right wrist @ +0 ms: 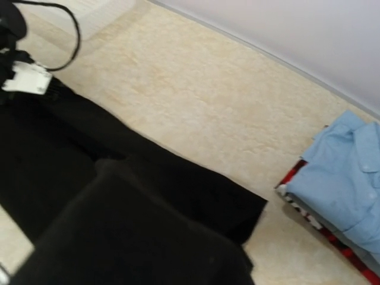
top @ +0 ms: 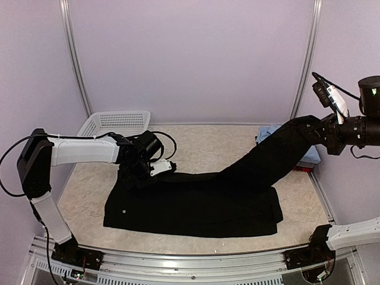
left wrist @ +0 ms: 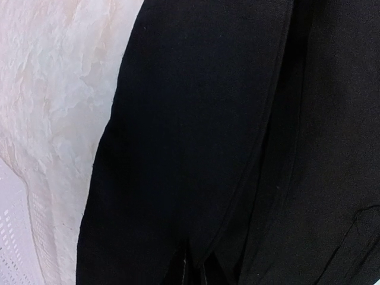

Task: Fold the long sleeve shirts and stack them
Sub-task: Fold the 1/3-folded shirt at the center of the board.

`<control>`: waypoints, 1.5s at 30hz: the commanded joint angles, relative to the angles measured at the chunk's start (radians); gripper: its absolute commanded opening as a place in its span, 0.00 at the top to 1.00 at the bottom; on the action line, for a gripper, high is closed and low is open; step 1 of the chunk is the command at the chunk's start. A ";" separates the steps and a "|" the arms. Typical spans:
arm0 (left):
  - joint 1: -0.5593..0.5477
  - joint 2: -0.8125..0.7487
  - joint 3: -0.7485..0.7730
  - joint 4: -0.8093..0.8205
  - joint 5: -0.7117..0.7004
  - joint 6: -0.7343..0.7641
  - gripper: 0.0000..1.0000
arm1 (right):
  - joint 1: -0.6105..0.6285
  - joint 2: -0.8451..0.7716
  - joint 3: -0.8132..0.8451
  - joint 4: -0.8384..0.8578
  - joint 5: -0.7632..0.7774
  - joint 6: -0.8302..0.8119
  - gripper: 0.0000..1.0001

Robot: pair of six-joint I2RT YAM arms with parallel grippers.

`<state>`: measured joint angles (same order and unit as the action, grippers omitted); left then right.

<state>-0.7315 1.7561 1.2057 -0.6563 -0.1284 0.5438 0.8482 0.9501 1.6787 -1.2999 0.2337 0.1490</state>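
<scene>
A large black long sleeve shirt (top: 196, 205) lies spread across the middle of the table. One part of it rises as a taut band (top: 267, 157) to my right gripper (top: 313, 129), which is shut on it high at the right. In the right wrist view black cloth (right wrist: 119, 237) hides the fingers. My left gripper (top: 133, 178) presses down at the shirt's back left edge, shut on a fold of the black cloth (left wrist: 196, 270). A folded light blue shirt (right wrist: 338, 178) lies on a red-and-black one (right wrist: 332, 243) at the back right.
A white mesh basket (top: 116, 122) stands at the back left, close behind the left arm. The stack of folded shirts (top: 270, 132) sits against the right wall under the raised cloth. Walls enclose the table at the back and both sides.
</scene>
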 commanded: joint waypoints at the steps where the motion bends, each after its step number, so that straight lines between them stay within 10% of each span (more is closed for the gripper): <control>1: -0.012 -0.035 -0.017 -0.019 -0.010 -0.013 0.93 | -0.006 -0.024 0.026 -0.024 -0.098 0.032 1.00; 35: -0.035 -0.064 -0.173 -0.015 -0.408 -0.075 0.77 | -0.005 -0.077 0.033 -0.078 -0.163 0.102 1.00; 45: -0.060 -0.058 -0.170 -0.126 -0.408 -0.143 1.00 | -0.006 -0.064 0.035 -0.078 -0.161 0.100 1.00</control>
<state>-0.7753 1.7138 1.0359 -0.7181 -0.5228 0.4461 0.8478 0.8814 1.7035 -1.3735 0.0643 0.2459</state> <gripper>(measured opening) 0.053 0.009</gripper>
